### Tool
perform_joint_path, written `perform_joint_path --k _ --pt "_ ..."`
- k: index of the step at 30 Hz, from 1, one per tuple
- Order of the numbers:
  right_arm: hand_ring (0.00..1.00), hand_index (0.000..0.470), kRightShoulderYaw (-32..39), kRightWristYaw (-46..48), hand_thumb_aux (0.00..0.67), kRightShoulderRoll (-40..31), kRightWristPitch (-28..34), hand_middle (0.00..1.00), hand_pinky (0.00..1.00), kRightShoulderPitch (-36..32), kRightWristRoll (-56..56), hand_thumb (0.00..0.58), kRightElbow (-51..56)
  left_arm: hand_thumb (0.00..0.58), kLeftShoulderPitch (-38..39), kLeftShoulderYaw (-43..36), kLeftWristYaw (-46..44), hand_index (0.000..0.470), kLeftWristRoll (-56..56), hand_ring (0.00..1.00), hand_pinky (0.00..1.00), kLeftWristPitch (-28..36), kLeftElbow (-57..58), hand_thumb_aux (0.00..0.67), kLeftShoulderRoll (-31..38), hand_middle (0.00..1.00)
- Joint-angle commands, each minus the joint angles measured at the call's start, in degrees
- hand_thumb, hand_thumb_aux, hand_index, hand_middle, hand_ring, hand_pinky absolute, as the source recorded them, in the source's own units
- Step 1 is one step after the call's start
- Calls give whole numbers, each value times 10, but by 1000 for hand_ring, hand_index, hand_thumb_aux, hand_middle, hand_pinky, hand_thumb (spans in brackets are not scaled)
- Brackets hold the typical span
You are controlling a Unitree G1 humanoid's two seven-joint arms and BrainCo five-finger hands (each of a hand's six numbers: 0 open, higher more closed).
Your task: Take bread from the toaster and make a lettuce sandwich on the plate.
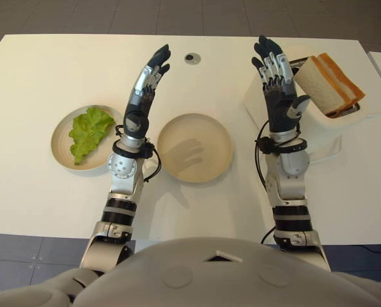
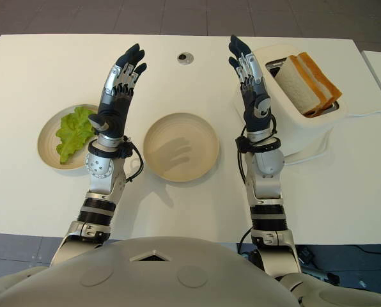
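1. At the middle of the white desk point(image 1: 43, 70) an empty plate point(image 1: 203, 163) is set, round and cream-coloured; all places below are given from it.
2. To its left, apart from it, a second plate point(image 1: 57, 146) is seen, and a lettuce leaf point(image 1: 88, 131) is laid in it.
3. To its right and farther back a white toaster point(image 2: 318, 125) is placed. Two slices of bread point(image 2: 309, 83) are stood tilted in its top, well apart from the empty plate.
4. The left hand point(image 1: 144, 93) is held raised just left of the empty plate, between the two plates. Its fingers are stretched out and nothing is gripped.
5. The right hand point(image 1: 277, 86) is held raised to the right of the empty plate, in front of the toaster's near side. Its fingers are spread and nothing is held.
6. Behind the empty plate a small round grommet point(image 1: 192, 59) is seen in the desk.
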Motion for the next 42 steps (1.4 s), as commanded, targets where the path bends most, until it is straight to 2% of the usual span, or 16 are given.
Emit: perform_joint_path --k 1,8,11,14,18,22,26,29,35,42 --pt "0 0 2 1 0 1 -2 0 0 3 -3 0 6 0 0 2 -2 0 1 0 0 0 1 0 0 0" --pt "0 0 3 3 0 -1 -2 0 0 5 -2 0 4 0 1 2 -1 0 1 0 0 0 0 0 -1 0" --pt "0 0 -10 0 0 -12 8 0 0 11 5 0 -56 0 1 1 -1 0 1 0 0 2 -3 0 -1 0" --pt "0 0 -59 -13 0 -45 15 0 0 7 -18 0 -114 0 3 2 0 0 2 0 0 2 -5 0 -1 0" --pt "0 0 -169 -44 0 -113 21 0 0 3 -79 0 -143 0 4 0 0 0 2 0 0 0 -2 0 -2 0" --pt "0 0 -256 -98 0 -207 36 0 0 3 -229 0 -69 0 5 2 2 0 3 0 0 -2 0 0 -3 0" --pt "0 0 -273 -126 0 -293 84 0 0 18 -326 0 42 0 0 3 3 0 3 0 0 -4 4 0 -4 0" --pt "0 0 -271 -94 0 -327 99 0 0 34 -297 0 98 0 -4 4 2 0 4 0 0 -6 10 0 -4 0" --pt "0 0 -283 11 0 -339 107 0 0 49 -133 0 130 0 -10 3 1 0 5 0 0 -11 20 0 -7 0" --pt "0 0 -250 55 0 -355 100 0 0 78 -125 0 122 0 -11 4 0 0 4 0 0 -11 19 0 -5 0"
